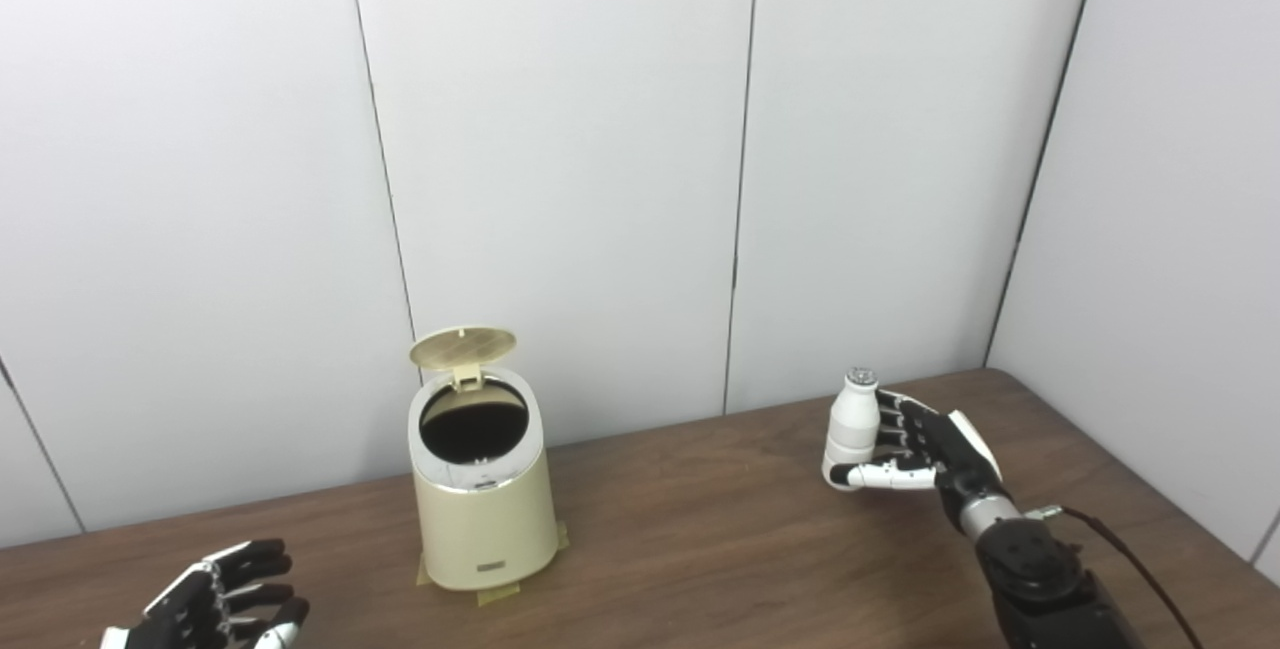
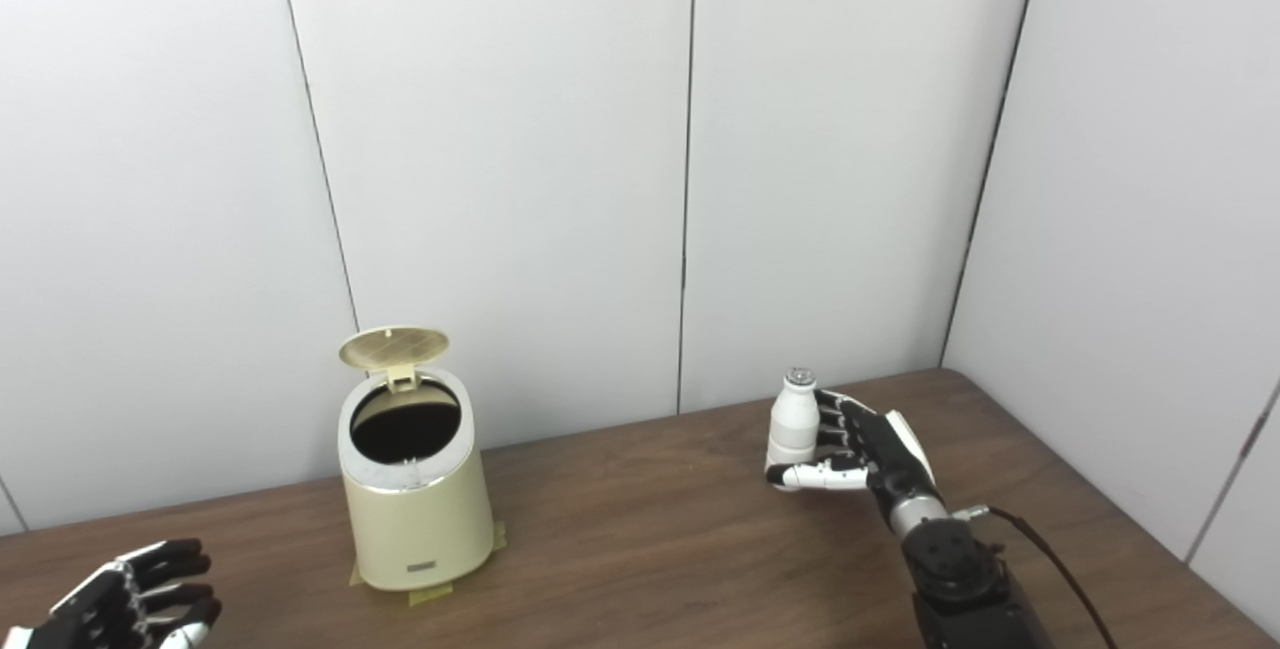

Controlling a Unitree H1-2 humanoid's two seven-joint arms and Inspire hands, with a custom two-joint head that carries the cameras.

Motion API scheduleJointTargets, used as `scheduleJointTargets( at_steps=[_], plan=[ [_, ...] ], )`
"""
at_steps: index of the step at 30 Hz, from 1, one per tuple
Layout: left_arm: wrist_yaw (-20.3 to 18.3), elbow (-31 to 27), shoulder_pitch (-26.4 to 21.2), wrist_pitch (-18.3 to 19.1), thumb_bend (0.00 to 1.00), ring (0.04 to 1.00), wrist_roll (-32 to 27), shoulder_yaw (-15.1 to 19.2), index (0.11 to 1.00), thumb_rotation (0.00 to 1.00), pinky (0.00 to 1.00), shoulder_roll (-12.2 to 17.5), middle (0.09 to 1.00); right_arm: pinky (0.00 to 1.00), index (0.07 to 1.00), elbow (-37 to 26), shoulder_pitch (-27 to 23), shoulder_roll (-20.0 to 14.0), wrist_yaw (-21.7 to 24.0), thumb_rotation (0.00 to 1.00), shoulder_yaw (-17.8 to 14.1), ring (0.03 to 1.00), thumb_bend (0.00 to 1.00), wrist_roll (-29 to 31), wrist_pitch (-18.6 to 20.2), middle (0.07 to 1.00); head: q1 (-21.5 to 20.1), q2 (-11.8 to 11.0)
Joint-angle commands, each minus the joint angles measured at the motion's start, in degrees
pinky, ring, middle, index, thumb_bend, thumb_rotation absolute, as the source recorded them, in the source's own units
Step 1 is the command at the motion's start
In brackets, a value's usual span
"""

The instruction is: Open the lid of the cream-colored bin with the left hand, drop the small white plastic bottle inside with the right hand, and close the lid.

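At the near left edge the left hand is held well above the table, fingers apart and empty, well clear of the bin, probably to leave the mouth free. The lid stands tipped back on its hinge, and tape at the base seems to keep the bin from sliding. Far right, the right hand wraps the upright bottle, well apart from the bin, ready to carry it over.

Bright, even light; soft faint shadows, no glare, sharp focus.
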Motion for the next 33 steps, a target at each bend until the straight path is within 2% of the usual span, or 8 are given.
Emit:
scheduleJointTargets(
  at_steps=[1, 5, 7, 9, 11, 22, 26, 33],
  plan=[
    [0.2, -1.6, -1.8, -1.5, 0.48, 0.643, 0.1, 0.0, 0.702, 0.00, 0.51, 0.3, 0.696, 0.60, 0.801, -0.9, -3.2, -1.1, -1.1, 0.05, 0.0, 0.736, 0.80, -0.3, -2.5, 0.784, 0.0, -0.1],
    [0.1, -1.3, -1.8, -1.5, 0.50, 0.640, -0.3, 0.1, 0.699, 0.00, 0.51, 0.3, 0.691, 0.62, 0.801, -0.2, -3.6, -0.2, -2.2, 0.02, -0.5, 0.741, 0.79, 0.2, -4.3, 0.786, 0.2, 0.3],
    [0.1, -1.5, -1.7, -1.4, 0.49, 0.641, -0.4, 0.1, 0.702, 0.00, 0.51, 0.3, 0.693, 0.50, 0.743, 0.9, -4.1, 0.6, -5.8, 0.00, -0.8, 0.615, 0.76, -1.1, -6.5, 0.707, 0.2, 0.3],
    [0.0, -1.6, -1.7, -1.3, 0.49, 0.638, -0.4, 0.1, 0.703, 0.00, 0.51, 0.3, 0.691, 0.39, 0.599, 3.2, -4.8, 0.8, -8.7, 0.00, -0.5, 0.424, 0.56, -2.5, -9.4, 0.533, 0.3, 0.5],
    [-0.2, -1.3, -1.7, -1.6, 0.48, 0.638, -0.6, 0.1, 0.704, 0.00, 0.51, 0.5, 0.692, 0.35, 0.557, 4.9, -5.2, 0.8, -9.6, 0.00, -0.3, 0.386, 0.52, -2.6, -11.1, 0.498, 0.3, 0.5],
    [-0.3, -0.5, -1.7, -2.0, 0.50, 0.650, -0.3, 0.1, 0.713, 0.00, 0.52, 0.7, 0.702, 0.34, 0.528, 5.4, -4.6, 1.3, -10.7, 0.00, 1.0, 0.383, 0.51, -3.5, -13.2, 0.483, 0.3, 1.0],
    [-0.3, -0.3, -1.8, -1.9, 0.50, 0.648, -0.2, 0.0, 0.715, 0.00, 0.52, 0.6, 0.705, 0.34, 0.539, 2.7, -3.9, 1.5, -11.9, 0.00, 1.2, 0.380, 0.51, -4.7, -12.6, 0.472, 0.8, 1.3],
    [-0.5, 1.4, -2.1, -4.1, 0.50, 0.640, 0.3, -0.3, 0.718, 0.00, 0.51, 0.9, 0.709, 0.32, 0.551, -11.6, -1.9, 3.8, -12.4, 0.00, 1.8, 0.377, 0.51, -7.3, -9.7, 0.471, 2.5, 1.2]
  ],
)
